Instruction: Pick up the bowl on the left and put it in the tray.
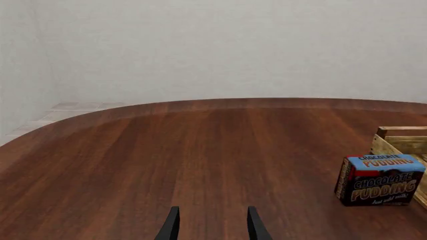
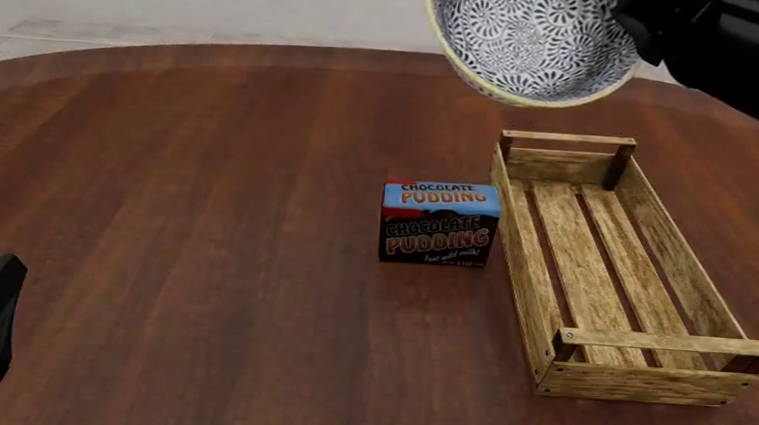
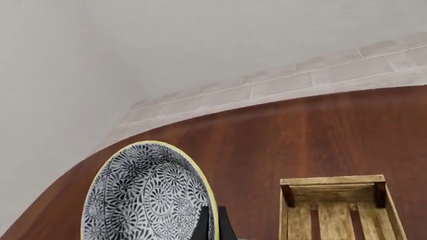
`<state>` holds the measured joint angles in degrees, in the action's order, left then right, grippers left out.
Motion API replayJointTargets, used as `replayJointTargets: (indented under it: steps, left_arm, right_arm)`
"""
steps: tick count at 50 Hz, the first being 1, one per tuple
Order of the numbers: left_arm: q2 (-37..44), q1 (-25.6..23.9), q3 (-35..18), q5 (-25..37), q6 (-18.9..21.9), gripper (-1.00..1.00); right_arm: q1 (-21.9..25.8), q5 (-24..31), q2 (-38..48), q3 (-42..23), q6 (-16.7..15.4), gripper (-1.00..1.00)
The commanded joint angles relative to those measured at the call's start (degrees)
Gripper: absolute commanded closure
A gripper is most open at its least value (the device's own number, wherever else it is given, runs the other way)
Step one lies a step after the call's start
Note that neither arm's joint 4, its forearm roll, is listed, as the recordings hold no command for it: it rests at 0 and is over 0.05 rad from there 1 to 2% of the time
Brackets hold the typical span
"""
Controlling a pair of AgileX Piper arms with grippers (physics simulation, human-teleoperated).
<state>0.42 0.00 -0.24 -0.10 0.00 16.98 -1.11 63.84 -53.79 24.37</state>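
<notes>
The round wooden table [image 2: 189, 259] fills the front view, and the tray [image 2: 612, 272] is set on its right half, running lengthwise from near to far with its slatted floor bare. The bowl [image 2: 532, 38] is held in the air above and just beyond the tray's far end handle, tipped steeply so that its patterned inside faces the camera. It is carried by the right gripper [image 3: 211, 225], whose dark fingers are seen in the right wrist view pinching the pale rim, one finger inside and one outside. The chocolate pudding box [image 2: 439, 223] stands upright just beside the tray's left wall, near its far end. The left gripper [image 1: 212, 225] is kept low over the near-left part of the table, its jaws spread and nothing between them.

The step in hand is judged to be the carry to the tray. For a good placement, the bowl should be brought nearer, over the middle of the slats, and levelled so that its base faces down. It should then be lowered between the side walls, clear of the far handle bar. The rim should be released only once the base is resting on the slats, since a bowl let go while tilted is likely to roll or tip over a low wall.
</notes>
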Motion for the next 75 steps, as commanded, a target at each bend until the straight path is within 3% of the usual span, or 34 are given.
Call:
replayJointTargets:
  steps: [1,13,14,29,40,57,75]
  left_arm:
    - [0.0,0.0,0.0,0.0,0.0,-1.0]
    - [0.0,0.0,0.0,0.0,0.0,-1.0]
    - [0.0,0.0,0.0,0.0,0.0,-1.0]
    - [0.0,0.0,0.0,0.0,0.0,-1.0]
    - [0.0,0.0,0.0,0.0,0.0,-1.0]
    - [0.0,0.0,0.0,0.0,0.0,-1.0]
    - [0.0,0.0,0.0,0.0,0.0,-1.0]
  right_arm:
    - [-2.65,-0.75,-0.85,1.27,0.85,1.0]
    - [-5.25,0.81,-0.02,1.85,1.08,1.0]
    - [-4.33,-0.04,-0.52,2.67,2.76,1.0]
    - [-6.97,1.37,-0.99,4.07,3.76,1.0]
    - [-7.05,4.97,-4.15,4.11,3.83,1.0]
    - [-11.28,9.64,-5.7,4.96,4.93,1.0]
    - [-13.14,11.64,-5.97,5.97,6.42,1.0]
